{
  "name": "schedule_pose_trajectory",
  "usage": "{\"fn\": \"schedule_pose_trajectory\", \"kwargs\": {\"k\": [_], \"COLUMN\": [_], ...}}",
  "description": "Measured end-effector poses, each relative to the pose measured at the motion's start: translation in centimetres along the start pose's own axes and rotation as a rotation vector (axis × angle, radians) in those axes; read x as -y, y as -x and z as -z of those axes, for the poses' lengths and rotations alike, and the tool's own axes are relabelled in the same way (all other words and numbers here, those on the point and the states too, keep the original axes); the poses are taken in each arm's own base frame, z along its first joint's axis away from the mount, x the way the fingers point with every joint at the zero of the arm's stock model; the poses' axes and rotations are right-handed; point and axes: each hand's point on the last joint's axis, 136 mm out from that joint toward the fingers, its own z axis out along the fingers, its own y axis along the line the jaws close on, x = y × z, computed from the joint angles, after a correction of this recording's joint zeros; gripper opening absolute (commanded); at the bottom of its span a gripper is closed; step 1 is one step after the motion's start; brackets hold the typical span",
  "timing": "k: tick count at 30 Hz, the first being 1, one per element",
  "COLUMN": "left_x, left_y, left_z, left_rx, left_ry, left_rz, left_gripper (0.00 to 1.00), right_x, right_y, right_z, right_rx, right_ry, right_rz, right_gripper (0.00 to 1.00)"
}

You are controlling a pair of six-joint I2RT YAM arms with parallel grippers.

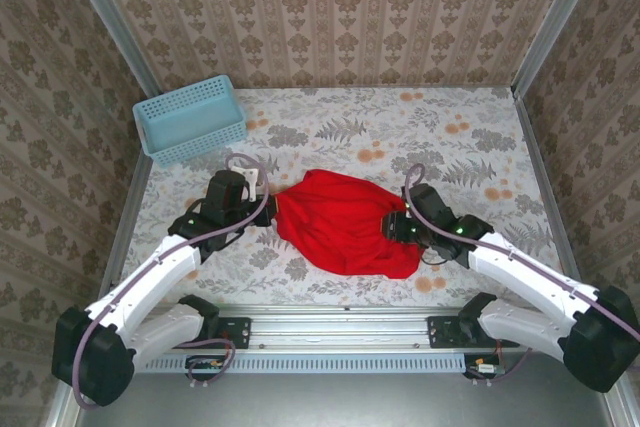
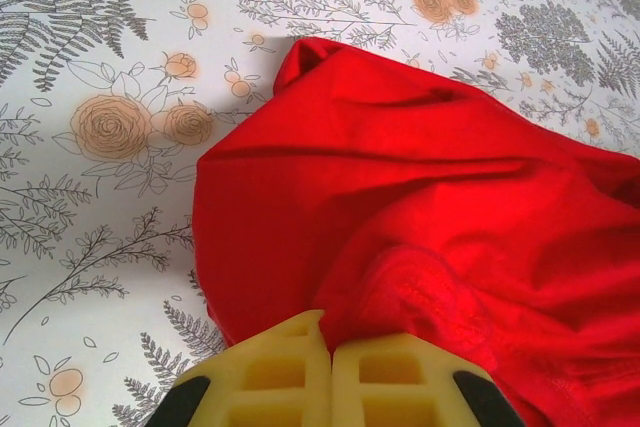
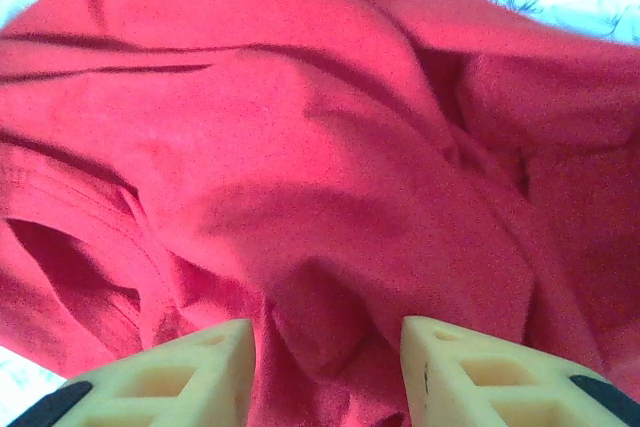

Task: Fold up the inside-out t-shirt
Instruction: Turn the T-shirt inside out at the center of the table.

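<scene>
Presently, we are finding the yellow-fingered left gripper (image 2: 330, 335) clenched, apparently pinching a fold at the left edge of the bright red, soft cloth inside-out t-shirt (image 1: 340, 219). The yellow-fingered right gripper (image 3: 328, 329) is standing parted, cloth lying loose between its fingers. The garment is lying crumpled mid-table on the floral-printed tabletop (image 1: 420, 127). We are judging it light, limp and sturdy; hems are offering the surest hold. Its long axis is running gripper to gripper; neck direction we cannot tell.
</scene>
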Motion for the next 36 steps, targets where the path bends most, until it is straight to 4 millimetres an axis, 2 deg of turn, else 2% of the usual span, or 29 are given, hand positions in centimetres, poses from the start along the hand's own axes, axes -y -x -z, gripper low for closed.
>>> {"fn": "schedule_pose_trajectory", "kwargs": {"k": [4,9,12,16,18,21,24,26,28,30,32,34,36], "left_x": [0.0,0.0,0.1,0.3,0.2,0.0,-0.3,-0.2,0.3,1.5,3.3,5.6,8.3], "left_y": [0.0,-0.1,-0.1,-0.2,-0.2,-0.2,0.2,1.3,3.4,6.8,11.2,15.8,19.6], "left_z": [0.0,0.0,0.0,-0.1,-0.1,-0.2,-0.4,-0.2,0.5,2.0,4.1,7.1,10.9], "left_rx": [-0.001,-0.003,-0.004,-0.006,-0.005,-0.01,-0.023,-0.015,0.013,0.072,0.156,0.27,0.404], "left_ry": [0.0,0.001,-0.001,-0.003,-0.001,0.013,0.043,0.069,0.091,0.107,0.11,0.084,0.032], "left_rz": [0.0,-0.001,-0.004,-0.008,-0.009,-0.008,-0.012,-0.025,-0.046,-0.082,-0.119,-0.157,-0.197], "left_gripper": [0.0,0.0,0.0,0.0,0.0,0.0,0.0,0.0,0.0,0.0,0.0,0.0,0.0], "right_x": [-0.9,-2.8,-2.8,-1.8,-1.7,-1.7,-2.0,-2.9,-3.8,-4.7,-5.6,-6.6,-7.4], "right_y": [-1.2,-1.0,-1.3,-2.5,-2.8,-2.8,-1.7,0.3,3.0,6.7,10.5,13.5,15.8], "right_z": [-0.1,1.2,0.9,-0.3,-0.6,-0.5,0.5,2.1,4.3,7.7,12.0,16.5,21.8], "right_rx": [-0.04,-0.024,-0.037,-0.089,-0.1,-0.103,-0.089,-0.052,0.005,0.102,0.221,0.34,0.472], "right_ry": [-0.009,-0.001,-0.02,-0.086,-0.098,-0.11,-0.129,-0.13,-0.128,-0.124,-0.107,-0.072,-0.009], "right_rz": [0.054,0.105,0.106,0.11,0.111,0.119,0.144,0.171,0.179,0.182,0.182,0.181,0.171], "right_gripper": [0.49,0.5,0.48,0.47,0.38,0.17,0.03,0.0,0.0,0.0,0.0,0.0,0.0]}}
